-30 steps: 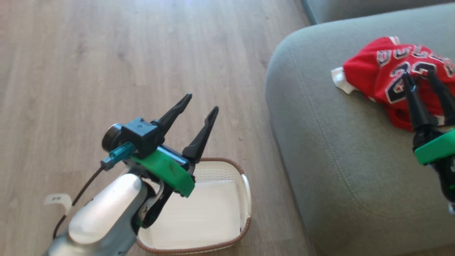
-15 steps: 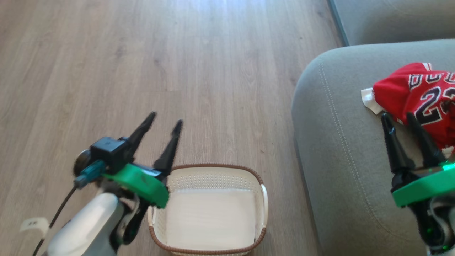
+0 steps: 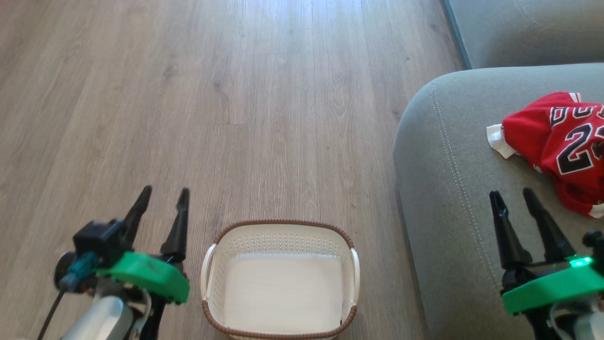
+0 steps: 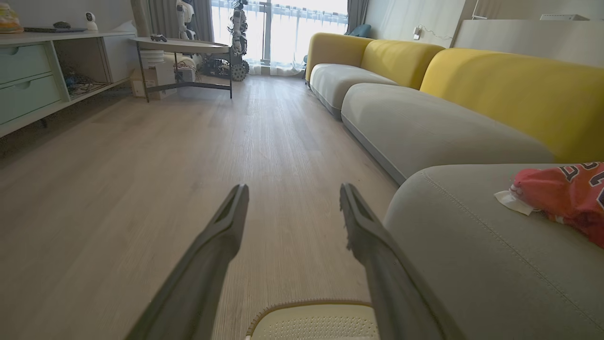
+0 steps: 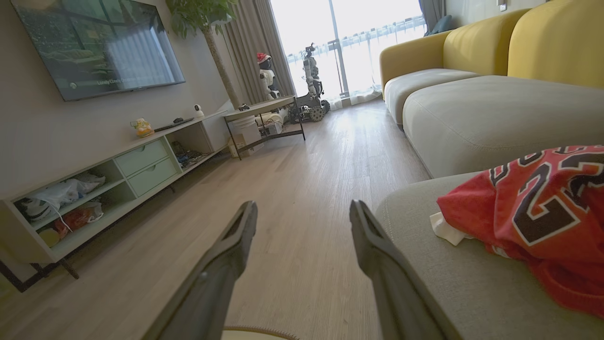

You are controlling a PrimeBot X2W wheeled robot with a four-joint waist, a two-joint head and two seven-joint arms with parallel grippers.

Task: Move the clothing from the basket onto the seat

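Left gripper (image 3: 165, 190) hangs over the floor (image 3: 264, 94) just left of the basket (image 3: 283, 223), fingers parted and holding nothing. Right gripper (image 3: 510, 192) sits above the seat (image 3: 453, 198), likewise parted and empty, its tips near the jersey (image 3: 557, 137) but apart from it. The jersey lies crumpled on the seat with a white scrap (image 3: 498, 140) poking out at its left side. The basket stands on the floor beside the seat, its bare bottom showing. The head view takes in the basket with both handles, while the left wrist view catches just a strip of its rim at the bottom edge. The wrist views add the room beyond: yellow backrests (image 4: 509, 89), a shelf unit (image 5: 118, 174), a wall TV (image 5: 99, 42), a low table (image 4: 181, 46) and another robot (image 5: 311, 80) by the window. The jersey is cut off by the right edge in all three views. On it a black, white-edged "2" reads clearly; the next digit is cut off and the word above is folded and unreadable. Small text on the TV is too small to read.
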